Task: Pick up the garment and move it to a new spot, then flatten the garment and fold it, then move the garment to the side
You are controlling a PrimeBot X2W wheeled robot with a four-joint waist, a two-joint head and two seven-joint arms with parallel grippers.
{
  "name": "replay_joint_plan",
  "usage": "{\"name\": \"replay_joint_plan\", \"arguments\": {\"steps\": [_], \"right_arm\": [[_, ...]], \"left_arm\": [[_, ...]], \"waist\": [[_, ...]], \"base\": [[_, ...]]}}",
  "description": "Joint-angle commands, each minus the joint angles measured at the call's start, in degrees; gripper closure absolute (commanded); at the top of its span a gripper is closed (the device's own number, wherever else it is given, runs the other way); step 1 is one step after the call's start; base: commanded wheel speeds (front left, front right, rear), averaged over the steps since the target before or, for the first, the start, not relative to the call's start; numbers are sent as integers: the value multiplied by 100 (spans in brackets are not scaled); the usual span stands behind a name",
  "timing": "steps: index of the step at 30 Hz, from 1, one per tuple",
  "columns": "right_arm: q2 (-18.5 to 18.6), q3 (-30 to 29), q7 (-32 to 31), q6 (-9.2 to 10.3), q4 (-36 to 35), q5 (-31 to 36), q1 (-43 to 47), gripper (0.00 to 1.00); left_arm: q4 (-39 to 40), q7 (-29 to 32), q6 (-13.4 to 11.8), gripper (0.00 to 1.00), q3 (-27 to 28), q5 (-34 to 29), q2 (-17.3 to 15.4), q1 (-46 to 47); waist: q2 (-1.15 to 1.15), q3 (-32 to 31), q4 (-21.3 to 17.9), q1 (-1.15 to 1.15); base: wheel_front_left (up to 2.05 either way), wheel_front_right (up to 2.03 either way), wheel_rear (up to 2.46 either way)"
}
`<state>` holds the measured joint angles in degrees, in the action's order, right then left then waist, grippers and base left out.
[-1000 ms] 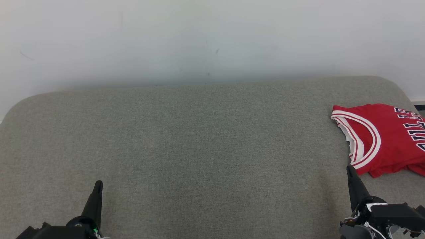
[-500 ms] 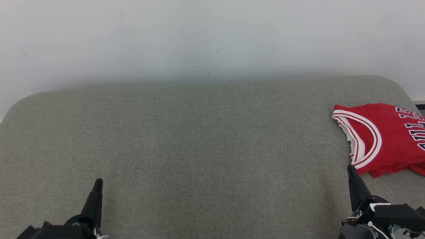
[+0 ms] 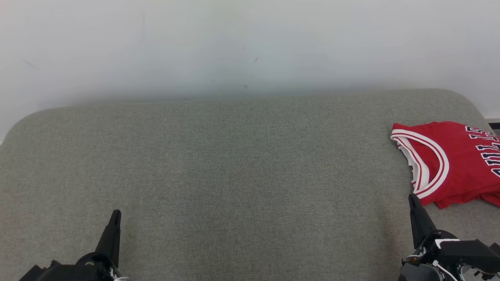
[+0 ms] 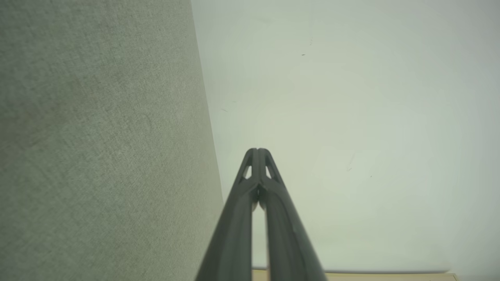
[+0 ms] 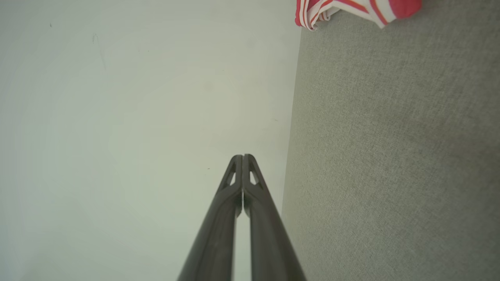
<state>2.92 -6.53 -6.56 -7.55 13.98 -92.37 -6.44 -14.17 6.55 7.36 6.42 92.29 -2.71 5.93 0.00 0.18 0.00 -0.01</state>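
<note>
Two grippers, one garment and one padded surface make up what you have before you.

1. Wall [image 3: 250,47]. It is pale and plain and rises behind the far edge of the grey cushion [image 3: 234,164]. A few small dark marks show on it above the middle of the cushion.

2. Grey cushion. You see a broad pad of woven fabric with rounded far corners. All positions below are given against it.

3. Garment [image 3: 461,168]. It is a red jersey with white and dark banding at the openings and dark lettering outlined in white. It lies folded on the right end of the cushion, about midway between the far and near edges. Part of it runs past the right edge of the head view. In the right wrist view its banded edge shows resting on the cushion fabric.

4. Right gripper [image 3: 412,197]. It stands over the cushion's near right corner, fingers pointing toward the far edge. The tip is near the garment's near hem and apart from it. The fingers are pressed together tip to tip, with nothing pinched.

5. Left gripper [image 3: 115,214]. It stands over the cushion's near left part, well apart from the garment, and points the same way. Its fingers are likewise pressed together, with nothing between them.
</note>
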Motion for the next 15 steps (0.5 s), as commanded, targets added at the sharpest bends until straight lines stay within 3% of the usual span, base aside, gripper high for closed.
{"name": "replay_joint_plan", "arguments": {"steps": [1,15], "right_arm": [[-7,-11,-15,12,-11,-8,47,100],[-7,-11,-15,12,-11,-8,46,100]], "left_arm": [[22,16,28,100,20,26,-31,62],[23,16,24,100,19,26,-31,61]], "waist": [[0,0,0,1],[0,0,0,1]], "base": [[0,0,0],[0,0,0]]}}
